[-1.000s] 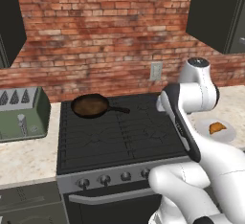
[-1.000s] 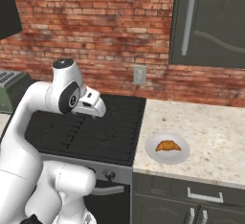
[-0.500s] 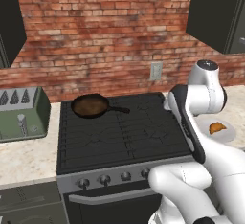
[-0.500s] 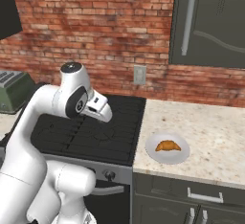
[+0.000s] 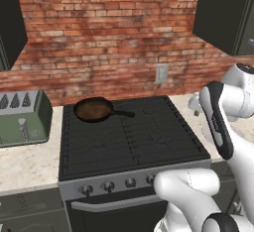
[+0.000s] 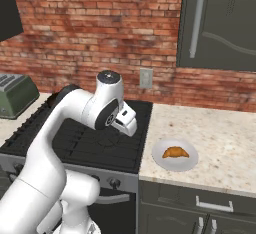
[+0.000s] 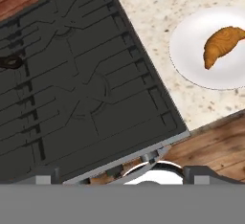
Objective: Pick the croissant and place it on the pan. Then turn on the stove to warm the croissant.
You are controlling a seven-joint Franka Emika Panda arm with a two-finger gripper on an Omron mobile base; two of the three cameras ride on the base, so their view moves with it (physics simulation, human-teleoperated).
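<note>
The croissant (image 6: pixel 175 152) (image 7: pixel 220 46), a small golden pastry, lies on a white plate (image 6: pixel 190 164) (image 7: pixel 189 50) on the speckled counter to the right of the stove (image 5: pixel 129 137) (image 6: pixel 100 145) (image 7: pixel 72 89). At the stove's back left burner sits the dark pan (image 5: pixel 94 109), empty, its handle pointing right. My gripper (image 7: pixel 122 174) hangs above the stove's front right corner, left of the plate and well above it. Its fingertips (image 7: pixel 45 174) stand wide apart, so it is open with nothing between them.
A green toaster (image 5: pixel 20 117) (image 6: pixel 15 95) stands on the counter left of the stove. A row of knobs (image 5: pixel 129 182) lines the stove's front panel. A brick wall with an outlet (image 6: pixel 145 78) runs behind, and a tall dark cabinet (image 6: pixel 220 23) hangs at the right.
The arm has swung to the right, from over the stove's middle towards the counter with the plate. The gripper stays open. The pan and the croissant have not moved.
</note>
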